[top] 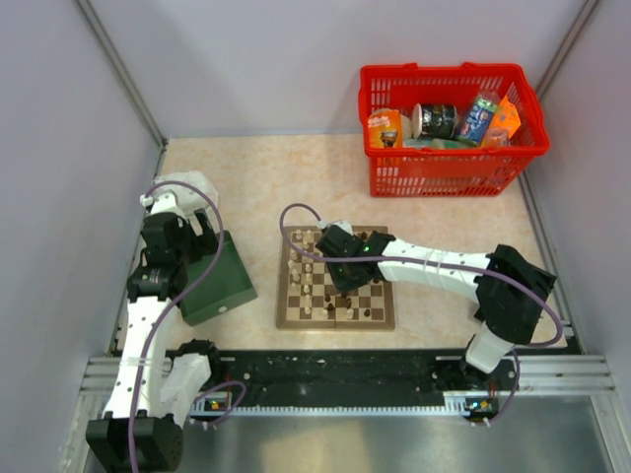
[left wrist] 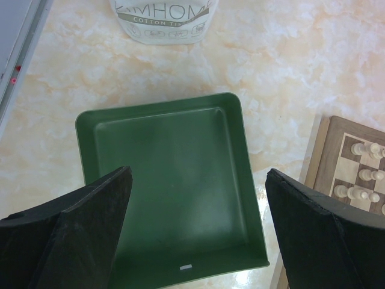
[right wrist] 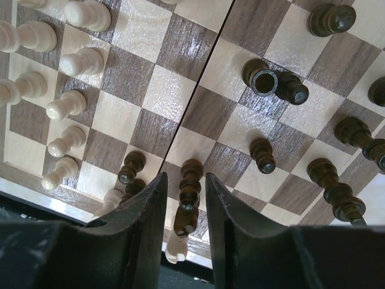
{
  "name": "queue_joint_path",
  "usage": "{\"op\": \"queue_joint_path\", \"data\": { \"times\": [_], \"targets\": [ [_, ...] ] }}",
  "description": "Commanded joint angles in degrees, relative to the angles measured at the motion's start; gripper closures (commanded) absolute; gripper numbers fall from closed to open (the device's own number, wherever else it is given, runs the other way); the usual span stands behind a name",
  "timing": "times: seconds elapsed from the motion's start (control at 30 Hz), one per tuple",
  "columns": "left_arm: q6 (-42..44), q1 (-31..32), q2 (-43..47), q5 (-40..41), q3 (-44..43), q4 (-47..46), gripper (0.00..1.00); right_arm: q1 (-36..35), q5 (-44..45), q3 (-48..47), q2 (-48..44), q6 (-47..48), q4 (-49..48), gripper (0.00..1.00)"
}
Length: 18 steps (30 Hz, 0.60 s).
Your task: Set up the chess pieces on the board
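Observation:
The board (top: 287, 319) lies mid-table, with cream-white chess pieces (right wrist: 67, 105) in rows on one side and dark brown chess pieces (right wrist: 329, 180) scattered on the other. One dark piece (right wrist: 263, 80) stands upright, its hollow top showing. My right gripper (right wrist: 186, 180) hangs low over the board (right wrist: 165, 93), its fingers narrowly astride an upright dark piece (right wrist: 191, 168) with a thin gap on each side. My left gripper (left wrist: 198, 173) is wide open and holds nothing, above the dark green box (left wrist: 168, 150).
The green box (top: 222, 286) sits left of the board. A white tissue pack (left wrist: 162, 21) lies beyond it. A red basket (top: 449, 163) holding packaged goods stands at the back right. Metal rails frame the table's sides.

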<state>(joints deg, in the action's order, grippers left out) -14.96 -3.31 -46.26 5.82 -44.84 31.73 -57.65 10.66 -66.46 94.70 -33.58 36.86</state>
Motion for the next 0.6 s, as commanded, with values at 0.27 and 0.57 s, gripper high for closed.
{"op": "queue_joint_path", "data": {
  "times": [0.27,0.57],
  "targets": [
    [0.3,0.0,0.4,-0.4,0.0,-1.0,0.02,-0.6,-0.5,-0.6,0.5,0.3,-0.1,0.69],
    [0.3,0.0,0.6,-0.3,0.1,-1.0,0.02,-0.6,0.5,-0.6,0.8,0.4,0.8,0.75]
  ]
}}
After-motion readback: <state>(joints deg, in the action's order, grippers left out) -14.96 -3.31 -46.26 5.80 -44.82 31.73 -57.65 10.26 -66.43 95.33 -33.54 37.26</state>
